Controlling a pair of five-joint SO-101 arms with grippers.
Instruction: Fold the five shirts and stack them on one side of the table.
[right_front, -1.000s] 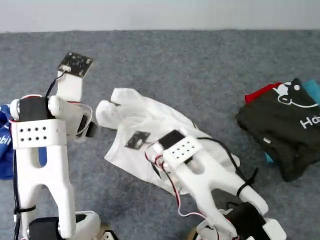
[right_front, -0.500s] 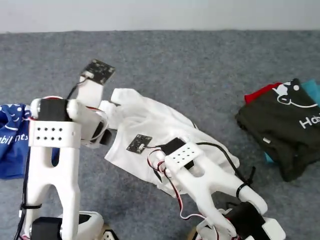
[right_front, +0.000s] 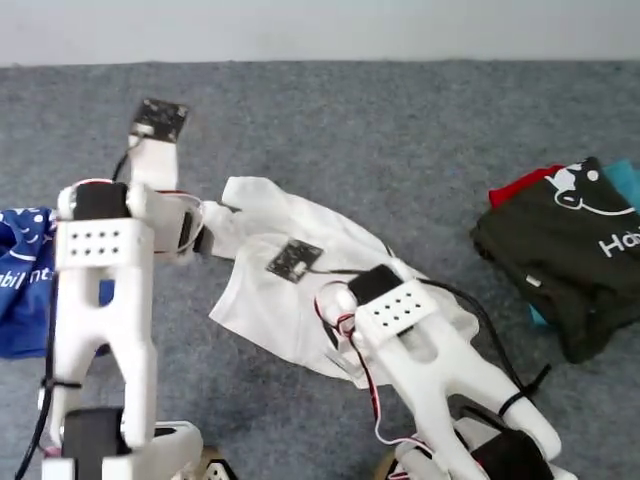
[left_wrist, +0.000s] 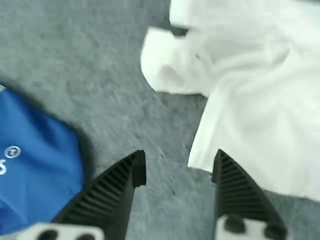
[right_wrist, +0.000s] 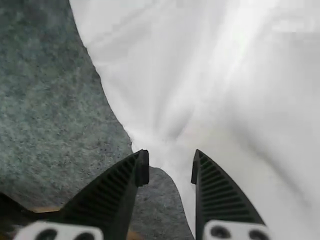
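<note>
A crumpled white shirt (right_front: 275, 265) lies in the middle of the grey table. My left gripper (left_wrist: 177, 167) is open above the cloth-covered table, beside the shirt's sleeve (left_wrist: 170, 70) and hem edge (left_wrist: 240, 125), with nothing between its fingers. My right gripper (right_wrist: 170, 167) hangs partly closed over the white shirt's (right_wrist: 215, 75) near edge, which lies between the fingertips. A blue shirt (right_front: 22, 290) lies bunched at the left edge, also seen as the blue shirt (left_wrist: 35, 155) beside my left gripper. Folded shirts are stacked at the right, a black one (right_front: 565, 260) on top.
Red (right_front: 520, 185) and teal (right_front: 625, 175) shirts peek out under the black one. The grey table covering (right_front: 400, 130) stretches bare across the back, up to a pale wall. Both white arms (right_front: 100, 300) rise from the near edge.
The left arm swung right toward the white shirt's sleeve, then turned back a little, uncovering more of the blue shirt. The right arm shifted slightly right over the white shirt.
</note>
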